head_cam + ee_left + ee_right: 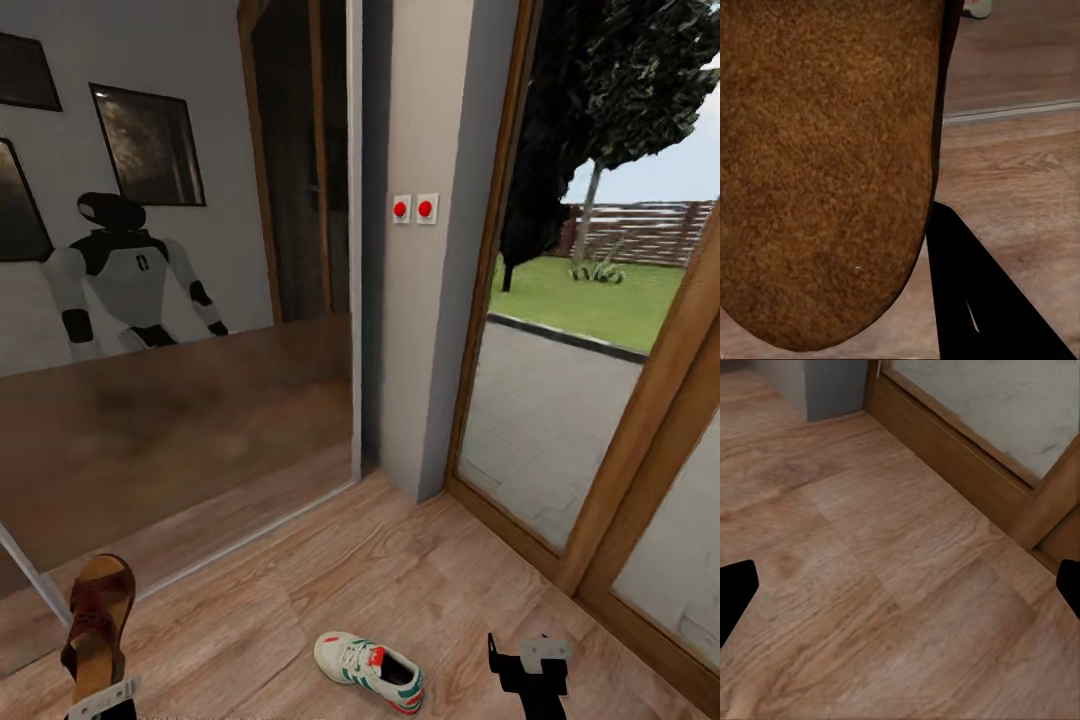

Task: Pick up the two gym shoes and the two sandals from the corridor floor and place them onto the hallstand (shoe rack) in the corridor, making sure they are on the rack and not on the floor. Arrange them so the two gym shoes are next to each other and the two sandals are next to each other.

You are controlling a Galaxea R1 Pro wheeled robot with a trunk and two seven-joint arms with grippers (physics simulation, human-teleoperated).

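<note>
Sandal (97, 625) hangs upright, clamped in the left pincer (100, 697) above the corridor floor (300, 590); a gym shoe (370, 671) lies between the arms. Right pincer (528, 660) is spread, empty. Gripped only at one end, the sandal could swing loose while driving.

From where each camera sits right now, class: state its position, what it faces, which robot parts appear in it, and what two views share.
Head view: high on the robot, looking down at the corridor floor, mirror and glass door; both grippers show, left gripper holding a sandal, right gripper empty, gym shoe between.
Left wrist view: by the left gripper, facing the sandal's sole; one dark finger shows.
Right wrist view: facing bare floor and door frame; fingertips spread wide.
Shared: head and left wrist both show the sandal.
</note>
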